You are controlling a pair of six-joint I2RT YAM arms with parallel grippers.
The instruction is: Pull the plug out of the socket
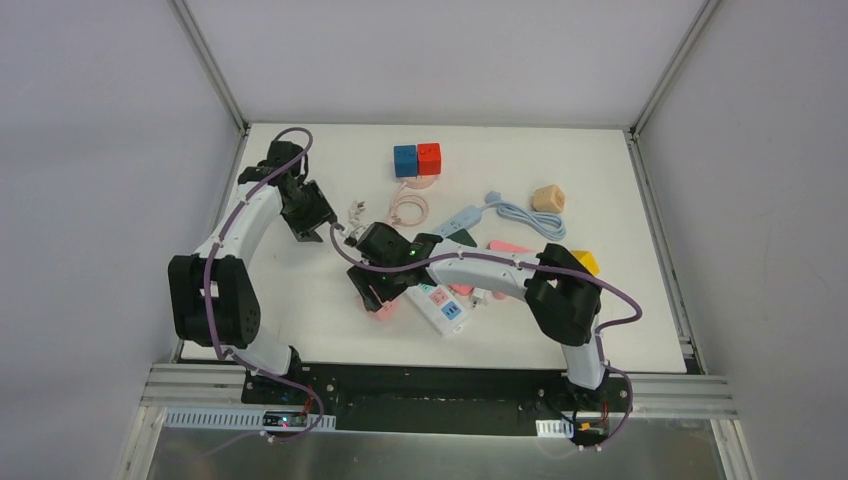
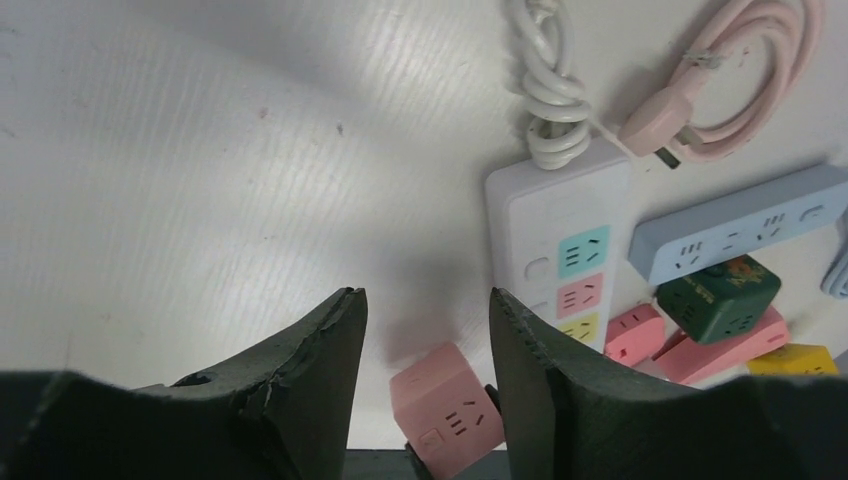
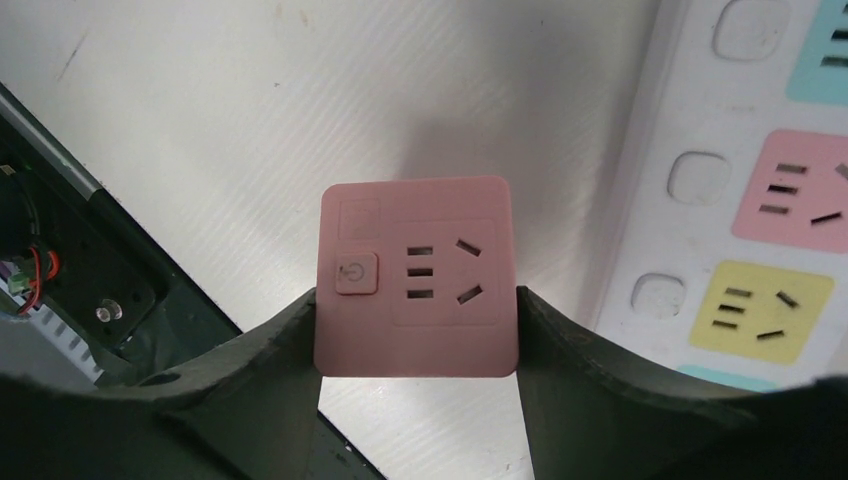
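- Right gripper (image 3: 415, 298): jaws clamped on pink plastic cube socket (image 3: 417, 277), frame centre; slots bare.
- Left gripper (image 2: 425, 300): jaws partway apart, empty, upper left.
- Small white plug (image 1: 352, 210), seemingly, on tabletop (image 1: 600, 180) just right of them.

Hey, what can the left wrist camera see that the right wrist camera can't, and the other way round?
Only the left wrist view: the coiled pink cable with its plug, the blue power strip, the green cube socket, and the left gripper, open and empty. Only the right wrist view: the pink cube socket's power button and the dark rail at the table's edge. Both: the right gripper's fingertips, the pink cube socket and the white power strip with its coloured outlets.
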